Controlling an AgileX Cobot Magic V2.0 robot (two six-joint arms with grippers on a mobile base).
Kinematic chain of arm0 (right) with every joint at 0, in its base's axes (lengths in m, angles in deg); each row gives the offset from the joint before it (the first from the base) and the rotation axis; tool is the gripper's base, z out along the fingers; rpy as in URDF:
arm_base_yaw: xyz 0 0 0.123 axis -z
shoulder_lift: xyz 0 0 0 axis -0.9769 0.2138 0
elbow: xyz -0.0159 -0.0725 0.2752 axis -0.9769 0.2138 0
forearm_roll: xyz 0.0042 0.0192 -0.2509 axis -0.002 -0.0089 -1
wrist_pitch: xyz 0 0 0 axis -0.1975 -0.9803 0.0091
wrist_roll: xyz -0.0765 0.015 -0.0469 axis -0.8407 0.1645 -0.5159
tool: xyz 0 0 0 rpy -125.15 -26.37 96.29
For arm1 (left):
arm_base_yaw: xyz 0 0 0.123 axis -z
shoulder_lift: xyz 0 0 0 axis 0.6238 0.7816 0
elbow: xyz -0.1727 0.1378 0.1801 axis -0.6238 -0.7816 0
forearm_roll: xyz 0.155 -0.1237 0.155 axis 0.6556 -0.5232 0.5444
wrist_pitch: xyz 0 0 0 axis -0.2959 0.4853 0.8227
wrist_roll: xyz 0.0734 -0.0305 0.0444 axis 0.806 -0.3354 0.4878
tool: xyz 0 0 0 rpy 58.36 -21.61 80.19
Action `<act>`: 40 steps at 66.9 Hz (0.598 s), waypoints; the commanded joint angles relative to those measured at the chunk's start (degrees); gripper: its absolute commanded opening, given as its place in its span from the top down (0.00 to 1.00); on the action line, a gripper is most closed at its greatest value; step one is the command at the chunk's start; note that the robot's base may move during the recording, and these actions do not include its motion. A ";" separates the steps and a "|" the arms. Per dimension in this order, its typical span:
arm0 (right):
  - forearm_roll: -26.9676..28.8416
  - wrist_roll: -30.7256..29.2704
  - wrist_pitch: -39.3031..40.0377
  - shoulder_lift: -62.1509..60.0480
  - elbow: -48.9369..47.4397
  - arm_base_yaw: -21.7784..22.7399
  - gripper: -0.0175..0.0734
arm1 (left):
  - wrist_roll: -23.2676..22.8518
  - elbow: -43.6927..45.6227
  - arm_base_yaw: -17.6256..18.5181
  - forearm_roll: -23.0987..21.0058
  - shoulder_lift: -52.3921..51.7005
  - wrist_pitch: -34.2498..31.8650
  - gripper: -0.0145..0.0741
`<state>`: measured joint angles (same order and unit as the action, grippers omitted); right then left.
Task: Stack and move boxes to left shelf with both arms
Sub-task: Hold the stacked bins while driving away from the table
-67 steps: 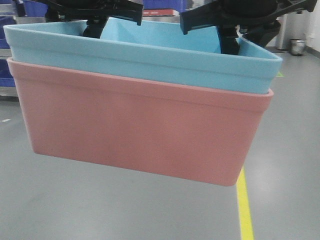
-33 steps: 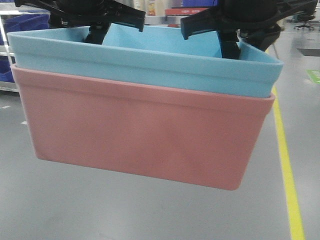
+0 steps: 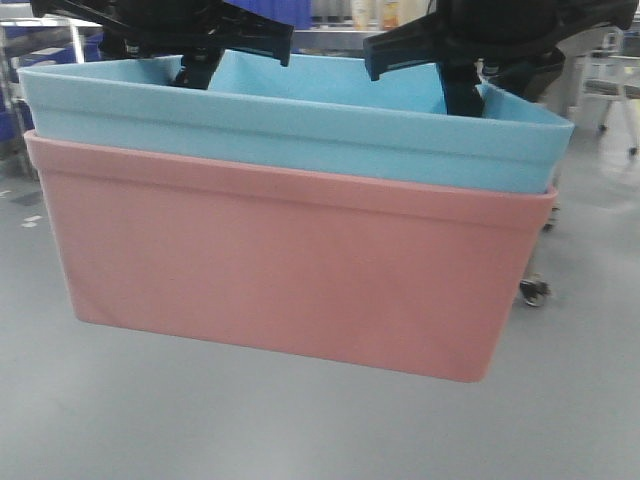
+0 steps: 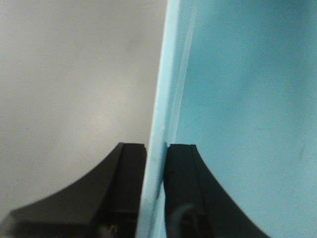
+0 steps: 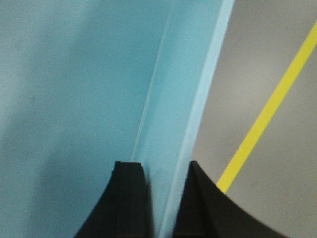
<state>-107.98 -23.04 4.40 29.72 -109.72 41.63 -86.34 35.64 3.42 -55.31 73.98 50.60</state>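
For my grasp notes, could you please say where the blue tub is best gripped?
Take the blue tub by its thin end walls, from above: nested in the pink tub, only its rim shows. The left end effector and right end effector pinch there.

No lettering, number, brand or label can be read in any view. The walls of the pink tub (image 3: 280, 270) and the blue tub (image 3: 300, 125) show only plain colour. The small containers (image 3: 375, 12) in the background, at the top edge of the front view, are too blurred for any print to be made out. The one marking is a plain yellow stripe (image 5: 267, 111) on the grey floor (image 5: 282, 198), with no characters on it.
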 commanded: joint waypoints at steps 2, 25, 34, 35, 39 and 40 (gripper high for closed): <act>3.93 -0.99 10.84 -3.20 -2.73 -1.64 0.75 | -1.03 2.62 2.24 -4.79 -3.03 -9.44 0.84; 3.93 -0.99 10.66 -3.20 -2.73 -1.64 0.75 | -1.03 2.62 2.36 -4.79 -3.03 -9.44 0.84; 3.93 -0.99 10.66 -3.20 -2.73 -1.64 0.75 | -1.03 2.62 2.36 -4.79 -3.03 -9.44 0.84; 3.93 -0.99 10.66 -3.20 -2.73 -1.64 0.75 | -1.03 2.62 2.36 -4.79 -3.03 -9.44 0.84; 3.93 -0.99 10.66 -3.20 -2.73 -1.64 0.75 | -1.03 2.62 2.36 -4.79 -3.03 -9.44 0.84; 3.93 -0.99 10.66 -3.20 -2.73 -1.64 0.75 | -1.03 2.62 2.36 -4.79 -3.03 -9.44 0.84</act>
<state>-107.98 -23.04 4.08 29.72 -109.72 41.63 -86.34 35.64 3.42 -55.43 73.98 50.60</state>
